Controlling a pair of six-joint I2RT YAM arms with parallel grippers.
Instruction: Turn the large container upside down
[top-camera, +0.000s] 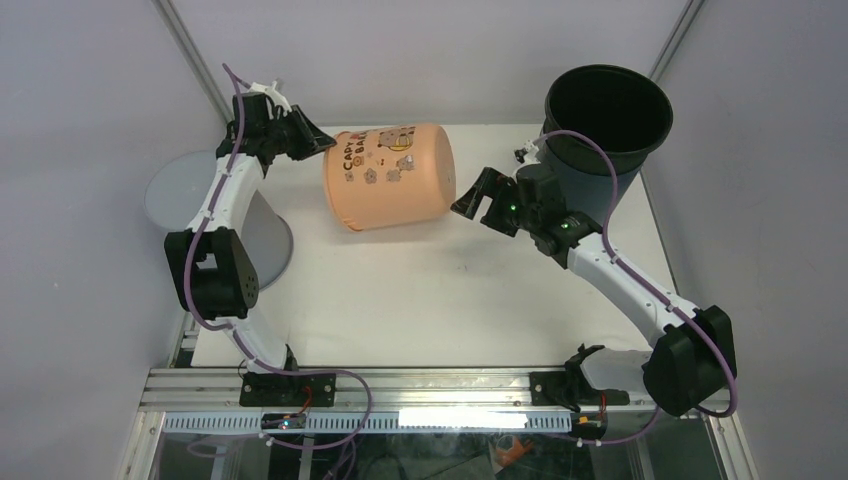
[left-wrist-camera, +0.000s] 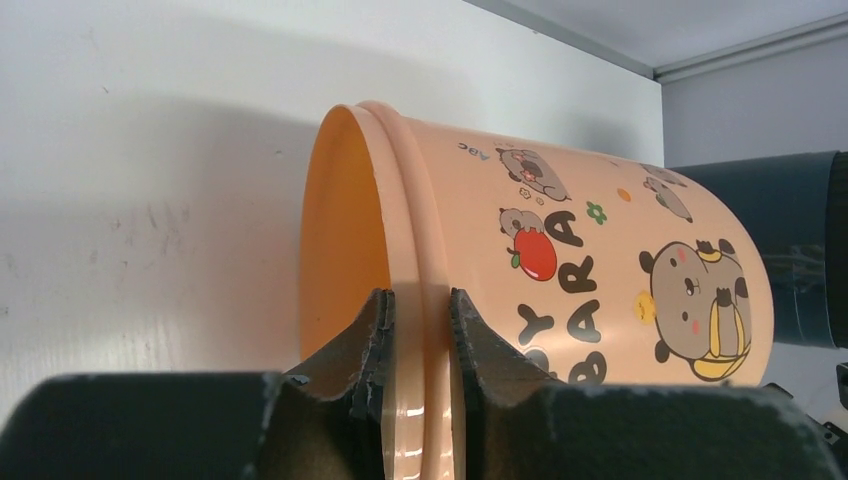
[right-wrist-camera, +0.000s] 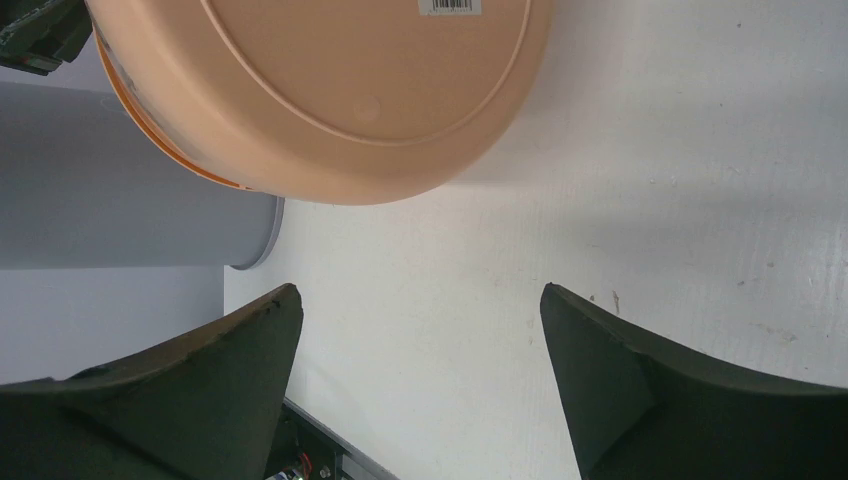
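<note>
My left tool is drawn in narrow, one finger inside the mouth and the other outside, both pressed against the rim of the large container, so it has that rim pinched. From above, this tool sits at the container's left end, near the back of the bench. The large container, a peach bucket printed with cartoon animals and lettering, is held on its side above the bench, mouth facing my left arm and base facing my right. My right tool stands spread wide with nothing between its fingers; it hangs just off the container's base, apart from it. Its wrist view looks straight at that round base, with a barcode label at the frame's top edge. A black pot stands upright at the back right corner behind the right arm, and a grey cylinder stands off the bench's left edge beside my left arm.
</note>
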